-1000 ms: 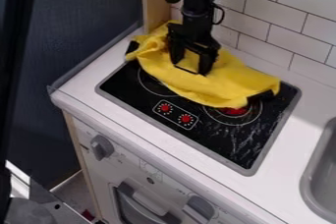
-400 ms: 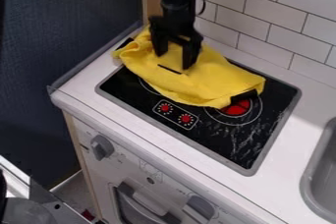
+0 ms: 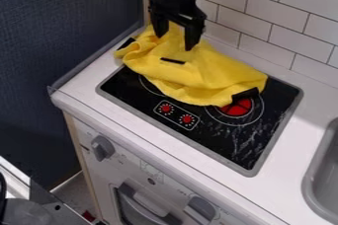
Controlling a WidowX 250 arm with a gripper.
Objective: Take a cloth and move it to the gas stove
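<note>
Yellow cloth (image 3: 211, 76) draped across black stove (image 3: 228, 142); end effector (image 3: 176, 41) over cloth, fingers spread

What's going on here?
A robot is putting a yellow cloth on the stove, and the cloth now lies rumpled over the stove's back and left part, lapping onto the counter and partly covering the red burner. The gripper is over the cloth's back part, fingers spread, with some cloth visible between them. It looks like a release, though whether the fingers touch the cloth I can't tell.
</note>
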